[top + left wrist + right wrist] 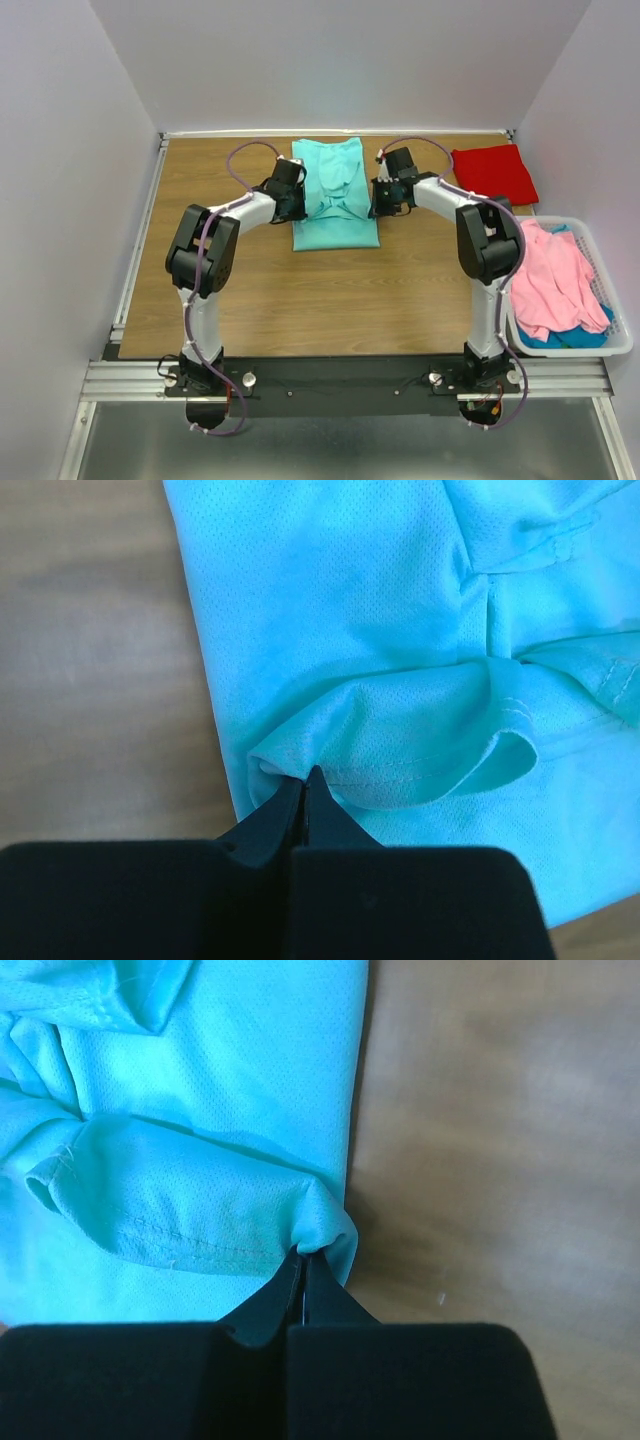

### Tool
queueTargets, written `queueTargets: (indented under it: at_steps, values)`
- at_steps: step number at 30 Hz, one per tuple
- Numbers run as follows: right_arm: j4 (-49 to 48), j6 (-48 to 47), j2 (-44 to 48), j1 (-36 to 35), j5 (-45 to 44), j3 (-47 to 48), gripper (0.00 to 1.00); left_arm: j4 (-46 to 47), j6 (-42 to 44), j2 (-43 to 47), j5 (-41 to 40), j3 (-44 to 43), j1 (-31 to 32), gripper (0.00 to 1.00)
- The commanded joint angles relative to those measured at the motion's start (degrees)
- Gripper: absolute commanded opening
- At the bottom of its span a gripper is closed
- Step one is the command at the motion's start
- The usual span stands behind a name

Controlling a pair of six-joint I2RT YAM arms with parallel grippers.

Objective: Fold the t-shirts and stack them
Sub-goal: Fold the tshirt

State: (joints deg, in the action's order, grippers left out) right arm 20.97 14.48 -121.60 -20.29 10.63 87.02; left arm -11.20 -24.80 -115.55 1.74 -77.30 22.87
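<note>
An aqua-teal t-shirt (335, 195) lies partly folded on the wooden table, at the middle of its far half. My left gripper (297, 200) is at the shirt's left edge. In the left wrist view that gripper (303, 777) is shut, pinching a raised fold of the aqua cloth (400, 740). My right gripper (379, 197) is at the shirt's right edge. The right wrist view shows this gripper (303, 1256) shut on a hemmed fold of the same shirt (190, 1210). A folded red t-shirt (494, 172) lies flat at the far right.
A white plastic basket (622, 318) stands at the table's right edge. It holds a crumpled pink t-shirt (550, 280) lying over a blue-teal one (578, 338). White walls close in the table on three sides. Bare wood (330, 300) stretches between the aqua shirt and the arm bases.
</note>
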Motion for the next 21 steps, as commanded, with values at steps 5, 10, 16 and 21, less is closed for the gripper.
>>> queueTargets:
  at_steps: [5,10,16,21]
  values:
    - [4.25,4.59,12.16,-3.16,8.17,-17.31,0.01,-6.9,-2.01,15.76,3.36,18.38,6.56,0.0]
    - [7.5,5.64,22.34,-5.63,8.35,-24.44,0.01,-9.71,-4.03,25.18,3.8,25.87,10.08,0.0]
    - [11.89,6.17,29.75,-6.6,7.56,-25.77,0.01,-14.46,-5.96,35.91,1.69,26.15,11.84,0.0]
    - [15.41,5.74,33.18,-6.69,7.12,-23.22,0.01,-16.48,-7.46,41.18,1.87,25.79,11.93,0.0]
